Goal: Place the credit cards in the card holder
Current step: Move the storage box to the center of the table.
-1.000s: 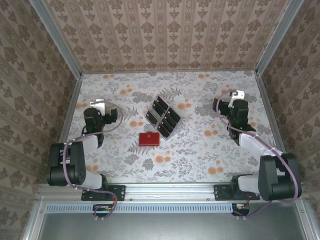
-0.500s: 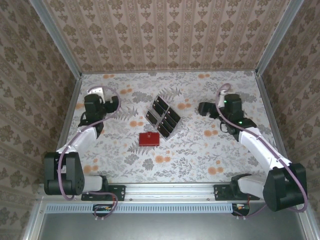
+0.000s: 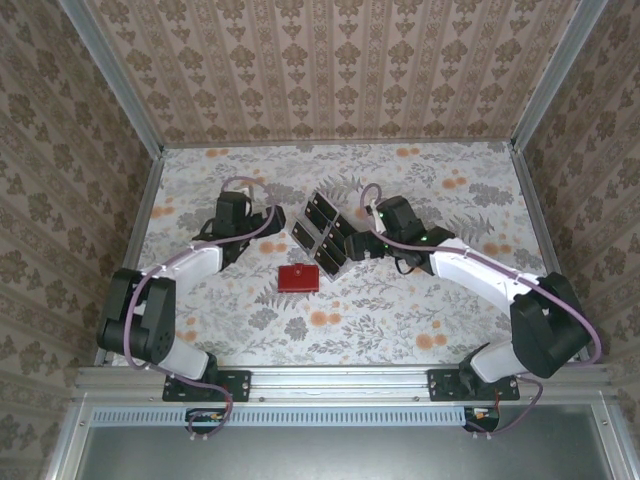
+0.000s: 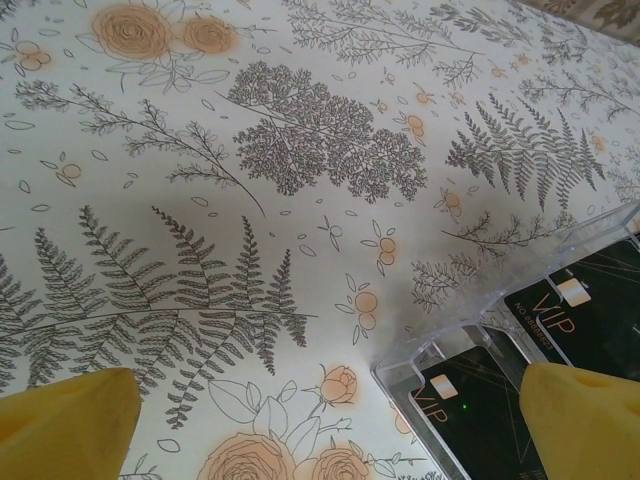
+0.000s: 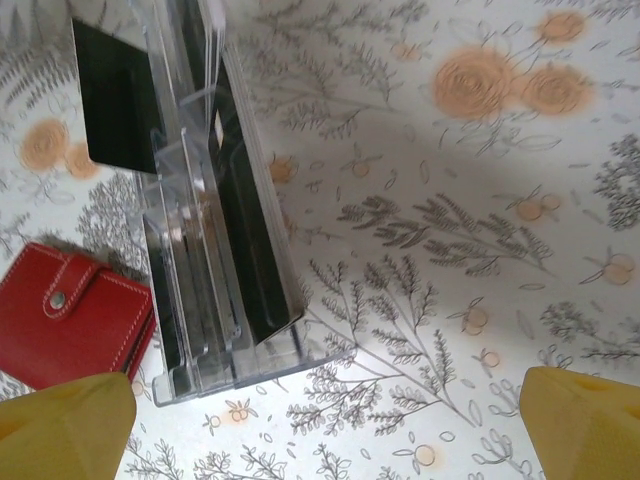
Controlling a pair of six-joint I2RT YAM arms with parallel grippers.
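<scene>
Nearest the arm bases, just on the near side of the clear tray, lies the card holder. It is red, folded shut and fastened by its snap, flat on the table. Whether anything is inside cannot be told while it is shut. Left gripper sits just left of the tray, its fingers spread wide with nothing between them. Its wrist view looks onto the tray's near corner. Right gripper sits close against the tray's right side, fingers equally wide and empty, with the tray and the holder both under its camera. The tray itself stands at an angle on the table and is divided into slots. The credit cards are all in those slots, black and glossy, and some carry pale "VIP" lettering. I make it about six from overhead, but glare on the plastic makes the count uncertain. Judgement: this is the approach, and no card is out yet. To do the step well, one arm should pin the holder and get the snap undone and the flap open before a card is lifted. The other should take a single card by its exposed upper edge, clear of the partition walls, so that the light tray does not slide or tip.
</scene>
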